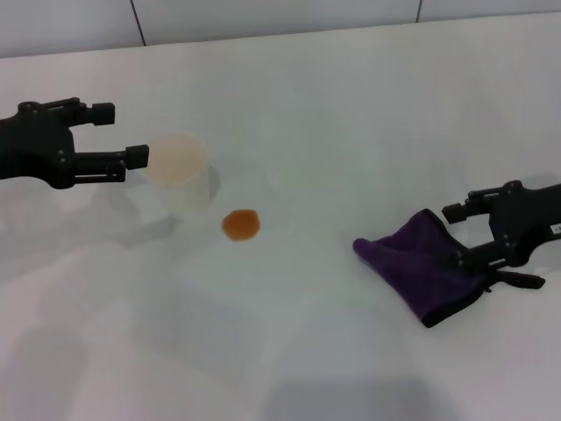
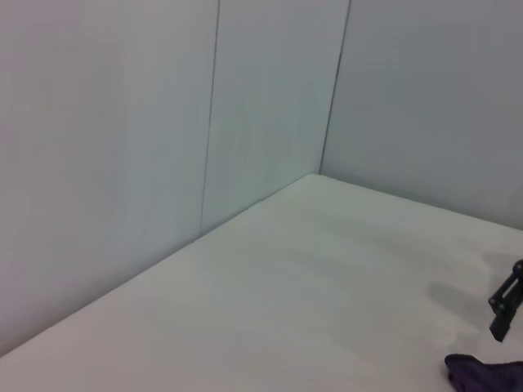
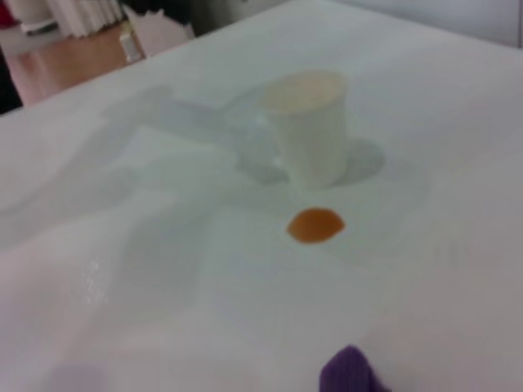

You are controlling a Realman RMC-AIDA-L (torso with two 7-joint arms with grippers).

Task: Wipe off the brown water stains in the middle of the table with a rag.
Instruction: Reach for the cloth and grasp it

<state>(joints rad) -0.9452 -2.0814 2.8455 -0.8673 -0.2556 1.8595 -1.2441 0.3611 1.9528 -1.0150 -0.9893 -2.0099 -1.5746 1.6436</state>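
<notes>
While the right pincer (image 1: pixel 480 235) grasps the dark purple fleecy rag (image 1: pixel 427 274) on the white surface (image 1: pixel 351 132), it should drag leftward over the small round orange-brown stain (image 1: pixel 240 224), clear of the pale translucent cup (image 1: pixel 178 169) beside the released left pincer (image 1: pixel 127 134).

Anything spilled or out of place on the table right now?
Yes: a small round orange-brown liquid blot sits on the white tabletop, beside the upright pale translucent cup. The dark purple fleecy rag lies apart, crumpled.
</notes>
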